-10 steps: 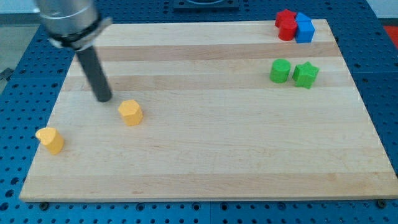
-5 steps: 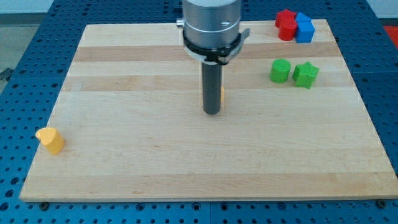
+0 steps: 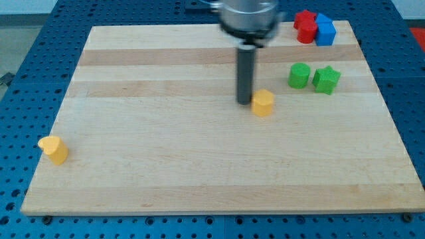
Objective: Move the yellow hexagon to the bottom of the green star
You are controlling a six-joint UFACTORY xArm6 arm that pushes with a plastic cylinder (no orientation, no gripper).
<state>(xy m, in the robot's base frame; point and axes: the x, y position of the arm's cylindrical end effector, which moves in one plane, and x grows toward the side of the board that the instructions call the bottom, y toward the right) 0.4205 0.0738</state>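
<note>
Near the surface's (image 3: 199,186) centre, slightly toward 1 o'clock, sits the yellow hexagon (image 3: 263,103). My tip (image 3: 244,101) stands just beside it at its 9 o'clock; contact looks likely, though I cannot tell for sure. The rod rises straight up from the tip to the arm's grey collar (image 3: 247,16) at the view's top edge. The end effector is a plain rod with no jaws, so nothing spreads, presses together or pinches.

Green star (image 3: 326,79): toward 2 o'clock from the hexagon, near the surface's right side. Hexagon lies left of and lower than the star, apart from it, not under it.

Green block (image 3: 299,75): rounded shape, just beside the star at its 9 o'clock, a small gap between them. It lies between the hexagon and the star, somewhat higher than the hexagon.

Top right corner of the surface: red block (image 3: 305,26) and blue block (image 3: 325,29), touching, red to the left. Exact shapes are hard to make out.

Far left, near the surface's 8 o'clock edge: a second yellow block (image 3: 53,149), shape unclear, well apart from everything else.

Surface is pale wood with lengthwise grain bands, lying on a blue perforated base (image 3: 26,73).
</note>
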